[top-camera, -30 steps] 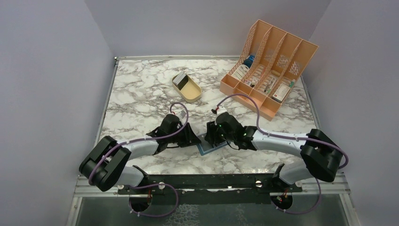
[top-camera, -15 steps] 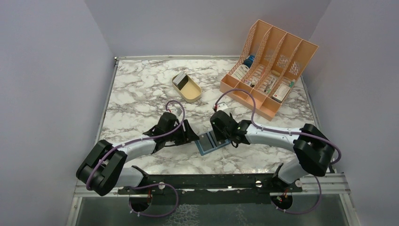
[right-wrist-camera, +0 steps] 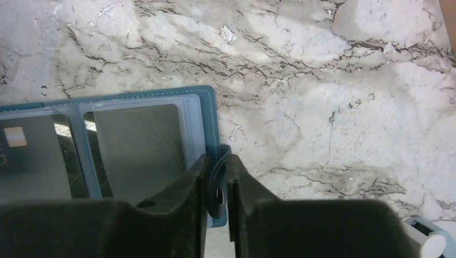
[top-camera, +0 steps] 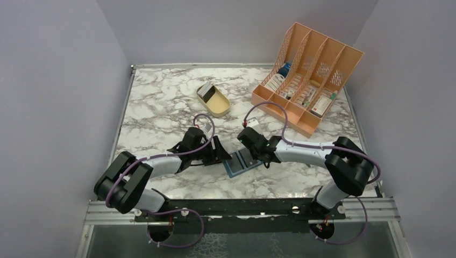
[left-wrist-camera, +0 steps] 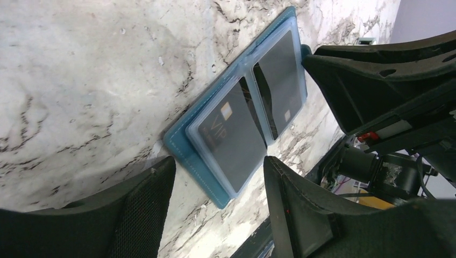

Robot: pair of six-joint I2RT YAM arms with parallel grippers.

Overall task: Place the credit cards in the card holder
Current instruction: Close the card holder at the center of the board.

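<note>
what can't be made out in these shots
Top view: contents of the tan oval tray and the orange slotted file rack, too small.
Right wrist view: near edge of the teal-blue folding card holder, behind the right claw; its left end, cut by the frame.
Left wrist view: whether more lie under the two dark plastic credit cards, which cover the pockets.

I've got the card holder (top-camera: pixel 240 163) lying open and flat near the middle of the table (top-camera: pixel 161 102), pale blue pockets up, teal back showing as a border. Two dark credit cards (left-wrist-camera: pixel 232 141) sit sleeved side by side, one marked VIP. The snap tab (right-wrist-camera: pixel 218 185) juts from one short edge.
</note>
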